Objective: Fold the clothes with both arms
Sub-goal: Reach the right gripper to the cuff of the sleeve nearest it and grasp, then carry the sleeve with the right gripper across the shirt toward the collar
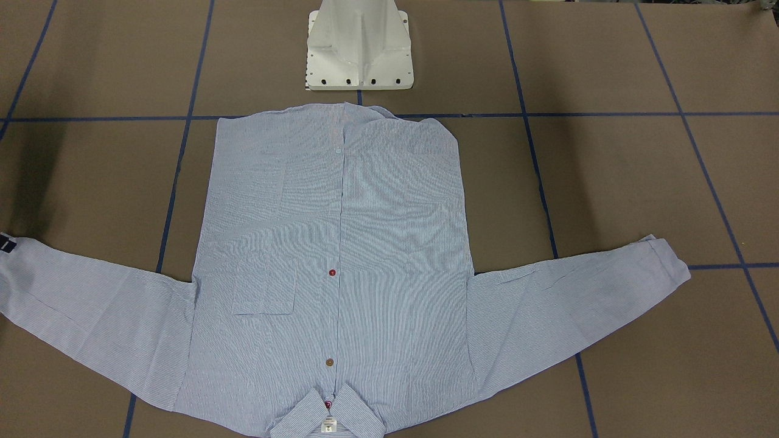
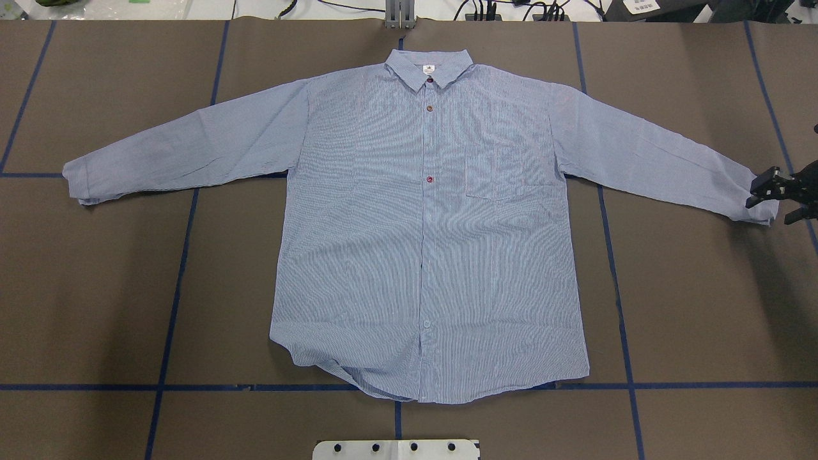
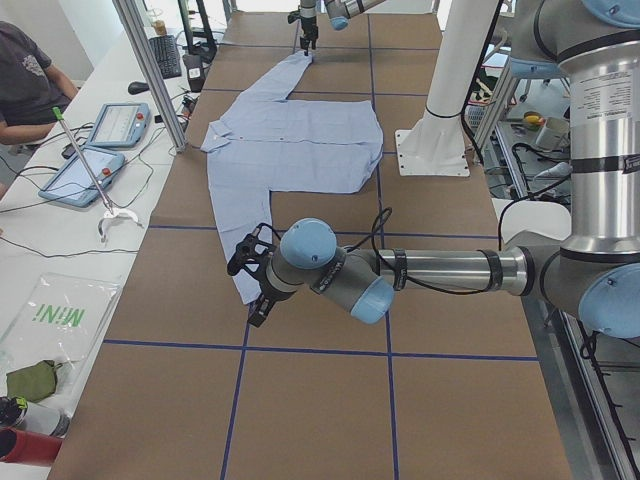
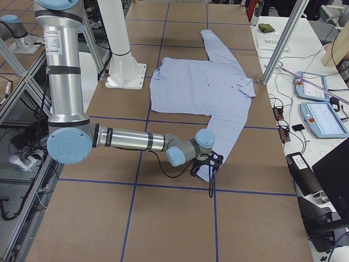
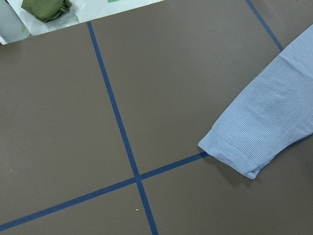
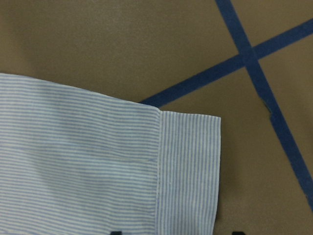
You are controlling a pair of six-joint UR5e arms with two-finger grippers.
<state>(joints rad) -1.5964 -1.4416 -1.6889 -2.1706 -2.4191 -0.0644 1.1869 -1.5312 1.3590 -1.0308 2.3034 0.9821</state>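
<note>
My left tool (image 3: 248,288) hangs just beside the left cuff (image 2: 77,185); its jaws stand open. The light blue, finely striped button-up shirt (image 2: 422,223) lies flat, sleeves out, on the brown paper-covered desk (image 2: 96,287), with its hem near the white pedestal base (image 2: 396,449). My right tool (image 2: 773,199) is spread at the right cuff (image 6: 188,166).

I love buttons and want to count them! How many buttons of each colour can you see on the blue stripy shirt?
Red round buttons: 2
Brown round button: 1
Pale blue round button: 1
Total showing on the light blue finely striped button-up shirt: 4
</note>
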